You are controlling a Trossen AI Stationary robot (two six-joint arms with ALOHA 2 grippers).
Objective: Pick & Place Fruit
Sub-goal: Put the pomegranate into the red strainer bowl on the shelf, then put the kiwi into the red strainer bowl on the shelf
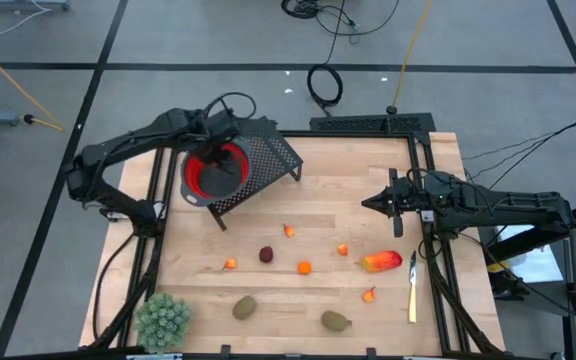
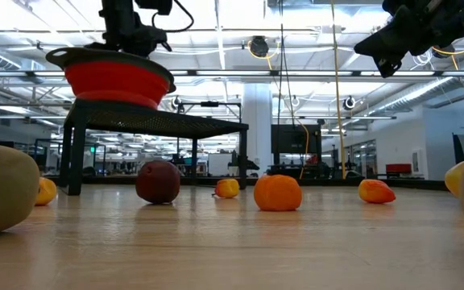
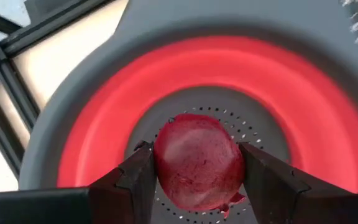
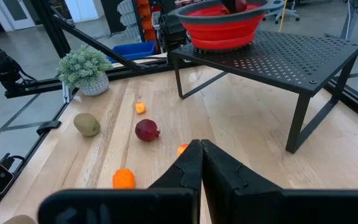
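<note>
— What do we have on the left side?

— We see the left gripper (image 3: 197,180) over the red bowl (image 1: 214,172), which sits on a black perforated stand (image 1: 268,160) at the table's back left. Its fingers (image 3: 129,186) are closed on a dark red ball (image 3: 197,163) with a speckled, slightly glossy skin and a small nub at its lower end. It hangs over the bowl's grey, hole-dotted centre.

— And on the wooden table (image 1: 348,180)?

— Going left to right, we find a pale green spiky plant (image 1: 162,318) at the front left corner, then a tiny orange bit (image 1: 230,264), a brownish-green oval (image 1: 244,307), a second dark red ball (image 1: 266,254), a small orange-red bit (image 1: 289,231), a round orange piece (image 1: 304,267), another brownish-green oval (image 1: 335,320), an orange bit (image 1: 342,250), a small red-orange bit (image 1: 370,294), and the longer red-orange-yellow piece (image 1: 381,262). Just right of that lies a yellow-handled knife (image 1: 412,290).

— The right arm?

— We see the right gripper (image 1: 368,203) raised above the table's right side, pinched together and holding nothing.

— Any writing?

— We can make out no labels or brands on any of it.
</note>
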